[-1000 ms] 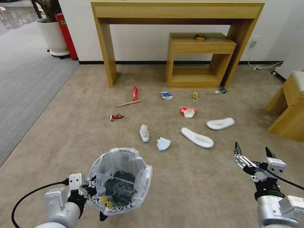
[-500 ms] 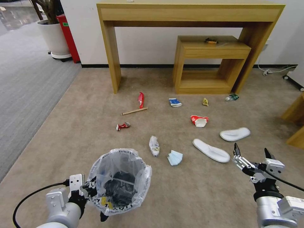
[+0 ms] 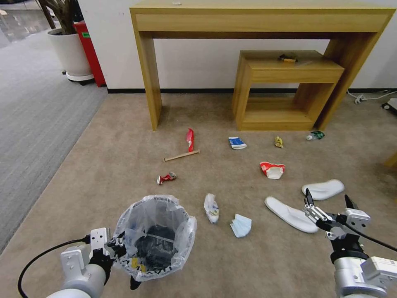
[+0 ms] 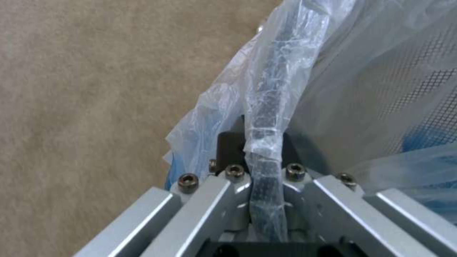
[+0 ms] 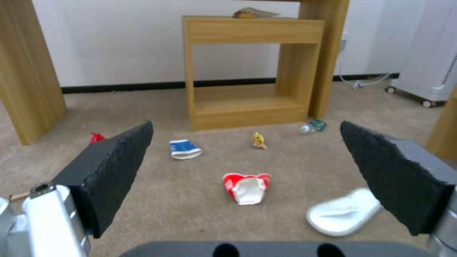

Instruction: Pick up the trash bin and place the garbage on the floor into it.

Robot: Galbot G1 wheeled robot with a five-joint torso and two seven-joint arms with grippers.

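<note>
Litter is spread over the beige carpet (image 3: pixel 256 256) in front of a tall wooden table (image 3: pixel 260 18) and a low shelf (image 3: pixel 289 70) under it. The left gripper (image 3: pixel 118 248) is at the lower left of the head view, and its jaws are clamped on the rim of the bin (image 3: pixel 154 238), with the plastic liner (image 4: pixel 266 107) pinched between them, as the left wrist view shows. The bin is upright and close in front of the robot. The right gripper (image 3: pixel 328 205) is at the lower right, empty, with its jaws wide apart; it sits over the near end of one white slipper (image 3: pixel 289 213). The second slipper (image 3: pixel 323 189) lies just beyond the first.

Just right of the bin there is a crumpled white wrapper (image 3: pixel 211 208), and beside it a blue mask (image 3: pixel 241 225). Farther out a crushed can (image 3: pixel 166 178) lies left of centre. Beyond it a wooden stick (image 3: pixel 181 155) touches the lower end of a red wrapper (image 3: pixel 190 139). A red-white cup (image 3: pixel 272 169) lies on its side in the middle. Near the shelf there are a blue-white carton (image 3: pixel 237 142), a yellow wrapper (image 3: pixel 279 142) and a green bottle (image 3: pixel 315 135). On top of the shelf rests a yellow-black item (image 3: pixel 288 58).
</note>
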